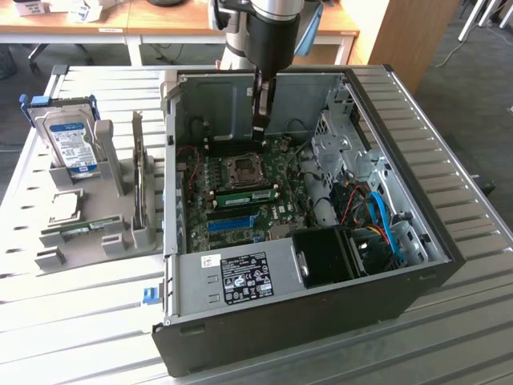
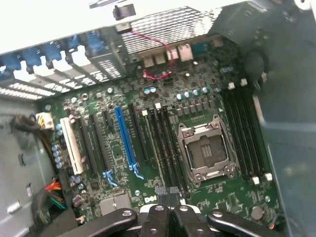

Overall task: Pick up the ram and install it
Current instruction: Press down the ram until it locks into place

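A slatted metal table (image 1: 449, 144) carries an open computer case (image 1: 304, 313). The gripper (image 1: 260, 132) hangs inside it above the motherboard (image 1: 240, 200), jaws closed with nothing visibly held. 1 ram (image 1: 244, 195) stick sits seated beside the empty processor socket (image 1: 241, 168). Judged stage: not yet begun; next requires picking up the ram from the grey holder.

Bright daylight, table (image 1: 72, 321) glare; wrist view soft, edges blown out
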You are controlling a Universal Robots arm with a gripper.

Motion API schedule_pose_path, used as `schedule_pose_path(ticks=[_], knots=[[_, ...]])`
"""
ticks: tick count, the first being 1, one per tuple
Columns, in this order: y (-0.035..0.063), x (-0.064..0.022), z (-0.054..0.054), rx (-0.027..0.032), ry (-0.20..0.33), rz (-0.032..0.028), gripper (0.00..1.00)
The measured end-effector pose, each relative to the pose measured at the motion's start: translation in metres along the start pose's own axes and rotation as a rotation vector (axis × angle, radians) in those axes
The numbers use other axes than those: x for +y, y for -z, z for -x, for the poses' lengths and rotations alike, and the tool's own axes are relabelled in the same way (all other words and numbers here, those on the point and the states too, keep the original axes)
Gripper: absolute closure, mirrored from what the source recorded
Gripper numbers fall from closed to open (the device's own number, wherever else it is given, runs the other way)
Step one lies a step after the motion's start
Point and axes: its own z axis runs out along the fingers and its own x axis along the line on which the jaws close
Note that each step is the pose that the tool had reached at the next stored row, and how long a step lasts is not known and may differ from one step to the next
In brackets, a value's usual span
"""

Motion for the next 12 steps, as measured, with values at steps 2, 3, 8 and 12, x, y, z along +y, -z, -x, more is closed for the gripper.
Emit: schedule_pose_path(ticks=[2,3,8,12], knots=[[-0.0002,0.0,0.0,-0.0007,-0.036,-0.0003,0.89],[-0.0003,0.0,0.0,-0.0012,-0.056,-0.0005,0.89],[-0.0007,0.0,0.0,-0.0031,-0.145,-0.0013,0.89],[-0.001,0.0,0.0,-0.0045,-0.219,-0.002,0.89]])
